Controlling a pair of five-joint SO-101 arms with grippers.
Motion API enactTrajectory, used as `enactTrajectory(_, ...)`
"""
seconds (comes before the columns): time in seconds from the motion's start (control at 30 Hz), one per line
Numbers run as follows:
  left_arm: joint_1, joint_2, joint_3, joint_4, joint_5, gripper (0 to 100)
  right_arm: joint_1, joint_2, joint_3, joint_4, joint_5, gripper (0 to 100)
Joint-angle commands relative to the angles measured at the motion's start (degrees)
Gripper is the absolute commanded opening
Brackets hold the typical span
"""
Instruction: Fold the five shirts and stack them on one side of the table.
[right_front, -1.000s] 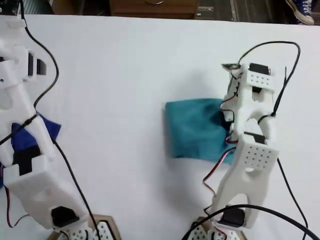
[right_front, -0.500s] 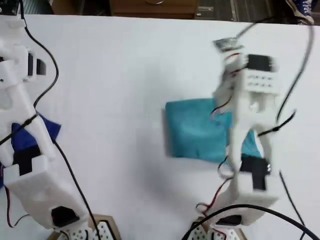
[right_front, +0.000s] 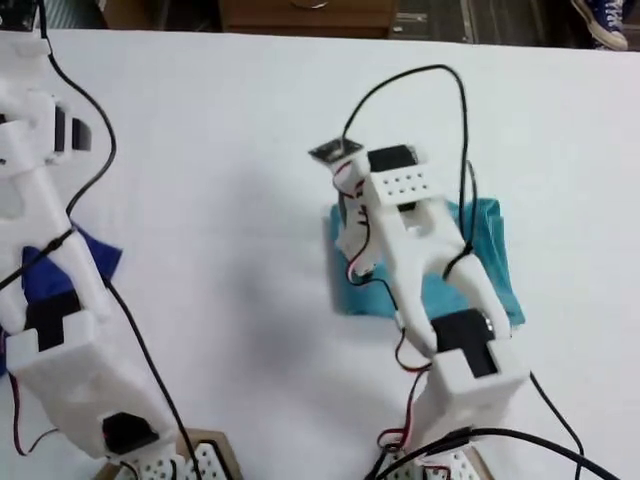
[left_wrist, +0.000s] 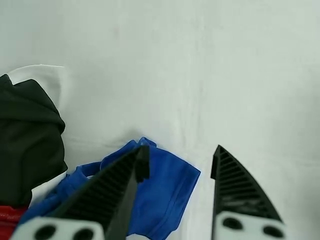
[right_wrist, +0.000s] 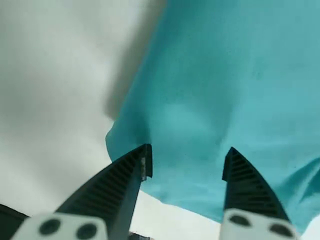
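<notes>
- Teal shirt (right_front: 492, 240) lies folded on the table (right_front: 230, 130), a little toward 3 o'clock of centre in the high view; the right arm crosses over it.
- Right gripper (right_wrist: 187, 162) hangs just above the shirt's 9 o'clock edge, jaws spread wide, holding nothing.
- Risk: a pinch at that edge may catch the top layer alone and pull the fold open; a drag across the table may bunch it.
- Risk: the arm's cable (right_front: 464, 130) loops over the cloth and may snag it on a swing.
- Blue shirt (left_wrist: 160, 190) lies crumpled at the table's 9 o'clock edge, touching a black cloth (left_wrist: 30, 135).
- Left gripper (left_wrist: 180, 155) sits over the blue shirt's edge, jaws apart, empty.
- Risk: a grab here may lift both cloths together, since they touch.
</notes>
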Motion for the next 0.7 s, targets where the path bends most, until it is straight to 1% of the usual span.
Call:
enactTrajectory(0.0,-1.3,-3.2,-1.9,0.6,-0.3,23,-0.6,2.0,-0.3,-1.2,0.1,23.0)
enactTrajectory(0.17,-1.4,-3.4,0.2,0.6,-0.3,23,-1.4,4.7,-1.2,-1.9,0.1,23.0)
enactTrajectory(0.3,-1.4,-3.3,4.0,0.3,-0.3,23,-4.7,6.7,-1.2,-2.0,0.1,22.6)
enactTrajectory(0.33,-1.4,-3.3,4.4,0.3,-0.2,23,-5.4,7.0,-1.2,-2.1,0.1,20.9)
enactTrajectory(0.47,-1.4,-3.5,4.8,0.3,-0.2,23,-6.8,7.4,-2.7,-3.3,0.1,6.8)
enactTrajectory(0.53,-1.4,-3.7,4.8,0.3,-0.3,23,-6.7,7.4,-3.5,-3.3,0.0,1.9)
enactTrajectory(0.67,-1.4,-3.7,4.9,0.3,-0.3,23,-6.8,7.0,-4.3,-3.2,0.1,2.2)
